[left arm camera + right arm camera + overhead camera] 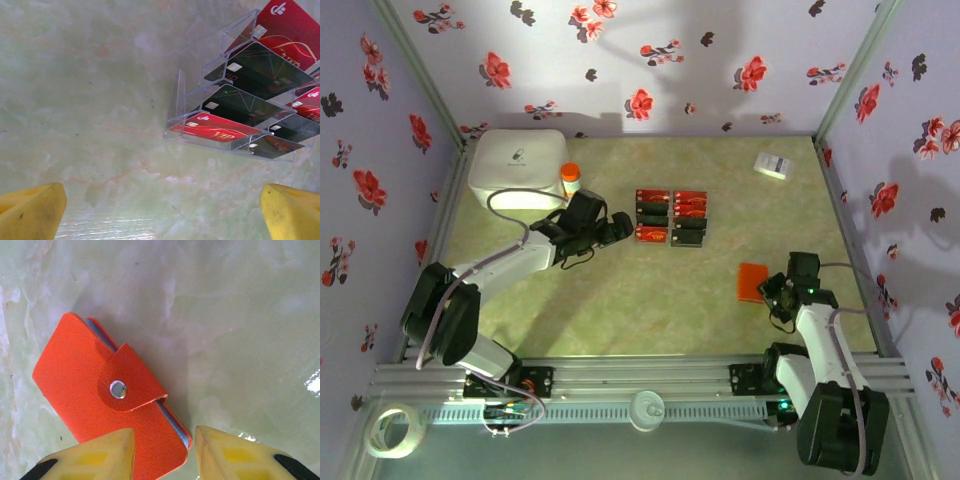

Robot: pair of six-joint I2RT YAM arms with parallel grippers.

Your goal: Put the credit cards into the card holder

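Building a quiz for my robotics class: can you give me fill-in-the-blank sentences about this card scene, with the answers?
1. The card holder lies ____, its flap snapped down.
2. The credit cards in the clear rack are red or ____.
3. The left claw stands wide ____, holding nothing.
4. The right claw straddles one ____ of the card holder.
Missing words: closed; black; open; corner.

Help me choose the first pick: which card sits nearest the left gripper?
The red card marked VIP, at the clear rack's corner facing the left gripper; the other cards lie behind or beside it.
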